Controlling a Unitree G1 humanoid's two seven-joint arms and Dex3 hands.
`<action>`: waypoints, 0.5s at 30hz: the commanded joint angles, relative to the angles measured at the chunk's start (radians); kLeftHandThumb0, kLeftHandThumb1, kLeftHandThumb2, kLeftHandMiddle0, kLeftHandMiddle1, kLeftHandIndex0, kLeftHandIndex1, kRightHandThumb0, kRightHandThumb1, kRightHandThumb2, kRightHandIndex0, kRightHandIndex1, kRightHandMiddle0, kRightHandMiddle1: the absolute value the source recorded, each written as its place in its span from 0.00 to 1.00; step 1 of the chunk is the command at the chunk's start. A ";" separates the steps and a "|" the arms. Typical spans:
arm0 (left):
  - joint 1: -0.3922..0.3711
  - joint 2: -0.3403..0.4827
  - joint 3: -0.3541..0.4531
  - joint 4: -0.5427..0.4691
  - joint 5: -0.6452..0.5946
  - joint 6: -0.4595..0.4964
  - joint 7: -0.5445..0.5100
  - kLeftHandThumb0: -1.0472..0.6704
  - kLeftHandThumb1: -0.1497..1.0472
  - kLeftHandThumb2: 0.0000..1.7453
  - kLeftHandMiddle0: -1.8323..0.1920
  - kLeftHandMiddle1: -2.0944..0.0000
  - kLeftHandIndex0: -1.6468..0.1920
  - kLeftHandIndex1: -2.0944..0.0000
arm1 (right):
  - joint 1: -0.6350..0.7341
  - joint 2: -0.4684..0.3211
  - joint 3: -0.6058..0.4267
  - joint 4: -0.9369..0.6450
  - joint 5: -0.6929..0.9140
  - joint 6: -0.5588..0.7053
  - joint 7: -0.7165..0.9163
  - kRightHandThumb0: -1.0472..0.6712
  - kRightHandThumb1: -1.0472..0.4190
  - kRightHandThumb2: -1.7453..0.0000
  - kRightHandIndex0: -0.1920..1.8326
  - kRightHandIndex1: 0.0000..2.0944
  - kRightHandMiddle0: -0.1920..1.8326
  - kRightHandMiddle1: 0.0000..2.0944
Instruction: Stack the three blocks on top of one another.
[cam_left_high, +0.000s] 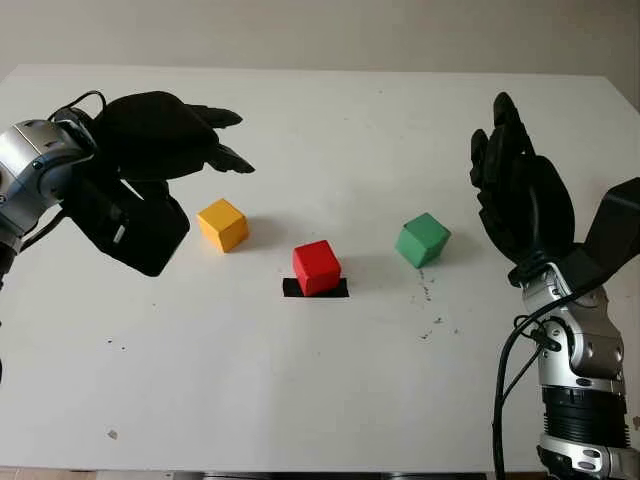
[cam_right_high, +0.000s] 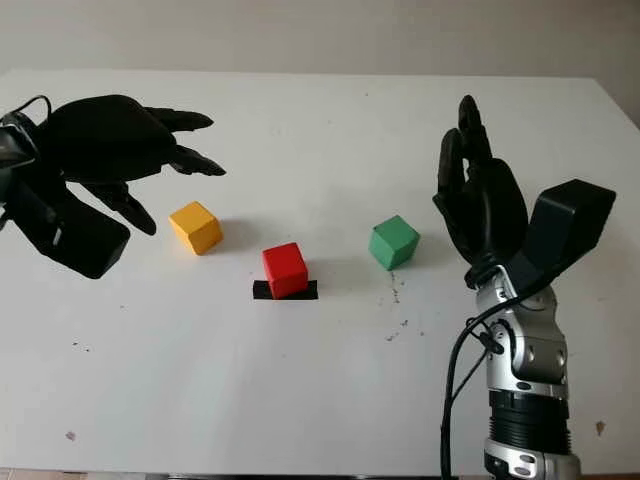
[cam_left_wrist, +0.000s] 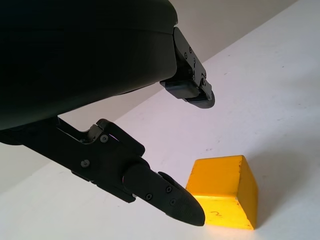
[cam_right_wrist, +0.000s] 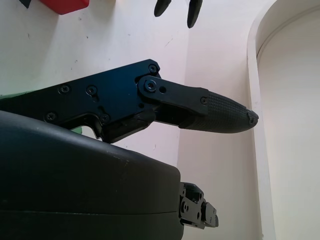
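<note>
Green block (cam_right_wrist: 77, 130) mostly hidden behind right robot hand (cam_right_wrist: 150, 110).

A white worktop (cam_left_high: 330, 400), speckled with small dark marks, reaches back to a plain beige wall (cam_left_high: 320, 30).

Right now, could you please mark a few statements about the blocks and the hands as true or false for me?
1. The red block sits on a black patch. True.
2. The yellow block is stacked on the green block. False: all three stand apart on the table.
3. The left hand is open, near the yellow block. True.
4. The right hand holds the green block. False: it is open, beside it.
</note>
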 joint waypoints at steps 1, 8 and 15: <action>0.011 -0.006 -0.022 0.016 0.027 -0.014 0.040 0.26 0.79 0.04 0.90 0.99 0.65 0.98 | 0.002 -0.003 -0.002 -0.016 0.004 -0.002 0.001 0.19 0.00 0.61 0.00 0.00 0.00 0.00; -0.001 -0.023 -0.060 0.072 0.088 -0.035 0.122 0.25 0.80 0.03 0.93 0.98 0.64 0.97 | 0.006 -0.010 -0.003 -0.022 0.003 0.001 0.006 0.19 0.00 0.61 0.00 0.00 0.00 0.00; -0.007 -0.041 -0.079 0.095 0.087 -0.011 0.068 0.25 0.82 0.03 0.93 0.98 0.64 0.97 | 0.005 -0.009 -0.008 -0.027 0.006 0.012 0.003 0.19 0.00 0.62 0.00 0.00 0.00 0.00</action>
